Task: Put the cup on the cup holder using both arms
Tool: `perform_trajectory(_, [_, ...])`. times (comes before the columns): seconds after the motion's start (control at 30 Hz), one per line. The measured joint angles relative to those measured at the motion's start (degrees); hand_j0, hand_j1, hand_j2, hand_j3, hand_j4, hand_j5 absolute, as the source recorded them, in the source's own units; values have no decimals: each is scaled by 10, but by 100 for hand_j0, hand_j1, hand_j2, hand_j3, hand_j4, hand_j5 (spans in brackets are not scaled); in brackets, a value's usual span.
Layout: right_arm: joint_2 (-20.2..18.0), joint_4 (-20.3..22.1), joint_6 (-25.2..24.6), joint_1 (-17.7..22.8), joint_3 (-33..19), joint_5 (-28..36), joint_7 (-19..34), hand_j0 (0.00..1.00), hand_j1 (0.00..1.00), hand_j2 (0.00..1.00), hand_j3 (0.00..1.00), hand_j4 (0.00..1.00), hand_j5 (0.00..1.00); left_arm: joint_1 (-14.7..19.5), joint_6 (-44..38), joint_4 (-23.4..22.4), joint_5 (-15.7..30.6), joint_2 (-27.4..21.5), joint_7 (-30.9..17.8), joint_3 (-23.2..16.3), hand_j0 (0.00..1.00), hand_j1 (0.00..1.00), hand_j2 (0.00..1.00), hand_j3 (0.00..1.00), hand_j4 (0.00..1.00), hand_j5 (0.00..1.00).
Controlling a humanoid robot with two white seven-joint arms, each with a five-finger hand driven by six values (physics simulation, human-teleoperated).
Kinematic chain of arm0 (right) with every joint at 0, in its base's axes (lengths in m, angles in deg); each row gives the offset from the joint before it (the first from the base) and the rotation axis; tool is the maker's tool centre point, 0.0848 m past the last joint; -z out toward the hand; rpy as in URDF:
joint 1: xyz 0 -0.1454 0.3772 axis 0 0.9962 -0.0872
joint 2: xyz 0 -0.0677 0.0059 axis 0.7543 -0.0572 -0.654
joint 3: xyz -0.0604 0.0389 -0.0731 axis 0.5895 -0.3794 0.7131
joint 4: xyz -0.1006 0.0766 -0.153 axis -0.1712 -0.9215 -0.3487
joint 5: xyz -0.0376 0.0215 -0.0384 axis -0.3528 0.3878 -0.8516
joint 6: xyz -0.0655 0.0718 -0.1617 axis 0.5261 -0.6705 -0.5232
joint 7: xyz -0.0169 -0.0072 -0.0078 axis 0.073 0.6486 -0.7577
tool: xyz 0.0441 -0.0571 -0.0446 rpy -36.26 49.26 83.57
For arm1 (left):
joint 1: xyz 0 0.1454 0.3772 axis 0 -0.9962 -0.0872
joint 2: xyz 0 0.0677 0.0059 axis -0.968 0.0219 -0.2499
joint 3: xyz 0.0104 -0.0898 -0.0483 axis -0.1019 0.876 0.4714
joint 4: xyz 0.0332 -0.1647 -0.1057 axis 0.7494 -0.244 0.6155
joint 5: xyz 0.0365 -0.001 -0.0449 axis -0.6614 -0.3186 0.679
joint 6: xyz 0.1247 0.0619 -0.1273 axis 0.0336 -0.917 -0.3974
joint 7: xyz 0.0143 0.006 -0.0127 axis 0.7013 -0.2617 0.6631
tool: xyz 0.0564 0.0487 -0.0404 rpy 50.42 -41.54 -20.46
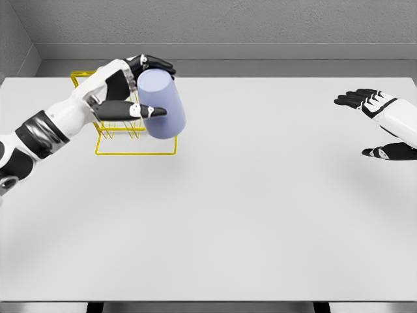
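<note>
The cup (161,104), a pale lavender cylinder, sits in the grasp of the left robot hand (133,88) above the far left part of the white table (221,215). Black fingers wrap over its top edge and the thumb presses across its front side. The cup is tilted, its lower end leaning toward the right. Directly behind and below it stands the yellow wire cup holder (133,140), partly hidden by the hand and cup. The right robot hand (378,124) hovers at the table's right edge, well apart, fingers spread and holding nothing.
</note>
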Motion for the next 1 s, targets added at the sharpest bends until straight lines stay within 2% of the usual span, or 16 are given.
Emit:
perform_trajectory(0.5, [0,1,0,0,0,1,0,100,100,100,100,100,100,-2,1,-40,3,0,0,14,68,68,68,68,68,68])
perform_trajectory(1.0, [0,2,0,1,0,7,0,100,100,100,100,100,100,0,1,-53,5,0,0,16,69,69,69,69,69,69])
